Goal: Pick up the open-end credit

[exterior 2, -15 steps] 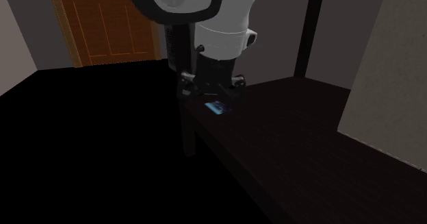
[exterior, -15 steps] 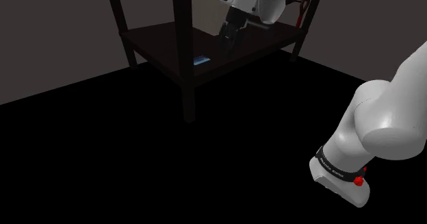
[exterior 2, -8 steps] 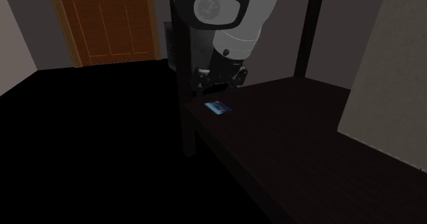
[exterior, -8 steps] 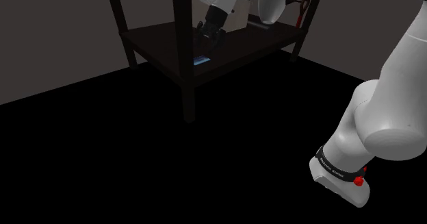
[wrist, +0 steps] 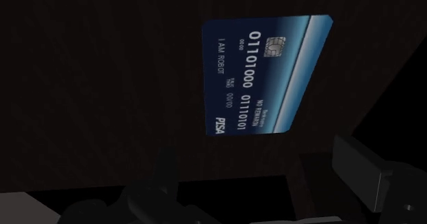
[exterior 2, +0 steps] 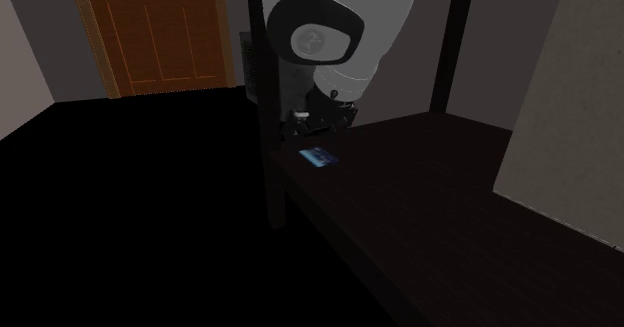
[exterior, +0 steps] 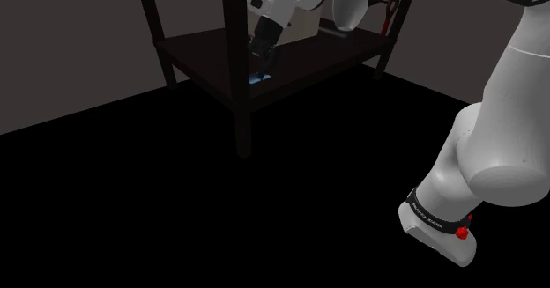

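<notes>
On the dark worktop, near a corner by a leg, the blue credit card lies flat. The end effector hovers just above it with fingers wide apart, holding nothing. Step: pre-grasp approach. The next move probably needs a descent with the card's edges between the fingers; a flat card gives little to grip. Fingers are partly cut off in the wrist view. In the shoulder view the card is a mere blue sliver.

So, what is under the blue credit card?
The blue credit card lies flat, face up, on the dark shelf, near its edge. The patch of shelf directly beneath is covered by the card.
</notes>
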You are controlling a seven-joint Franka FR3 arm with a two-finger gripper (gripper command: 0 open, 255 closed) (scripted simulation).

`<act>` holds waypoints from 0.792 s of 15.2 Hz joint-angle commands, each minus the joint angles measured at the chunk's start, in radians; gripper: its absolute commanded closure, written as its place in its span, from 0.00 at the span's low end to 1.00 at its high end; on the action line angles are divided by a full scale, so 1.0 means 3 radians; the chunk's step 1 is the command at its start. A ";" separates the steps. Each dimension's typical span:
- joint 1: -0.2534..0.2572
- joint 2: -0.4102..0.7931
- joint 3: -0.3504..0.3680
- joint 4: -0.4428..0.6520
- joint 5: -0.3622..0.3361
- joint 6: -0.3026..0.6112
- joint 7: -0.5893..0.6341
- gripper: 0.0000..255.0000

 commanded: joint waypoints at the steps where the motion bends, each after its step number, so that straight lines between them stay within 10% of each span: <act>1: -0.0001 0.0022 0.0003 -0.0041 0.0025 0.0050 -0.0045 0.00; 2: -0.0001 0.0022 0.0003 -0.0041 0.0025 0.0050 -0.0045 0.00; 3: 0.0003 0.0020 0.0006 -0.0055 0.0028 0.0063 -0.0048 1.00; 12: -0.0001 0.0022 0.0003 -0.0041 0.0025 0.0050 -0.0045 1.00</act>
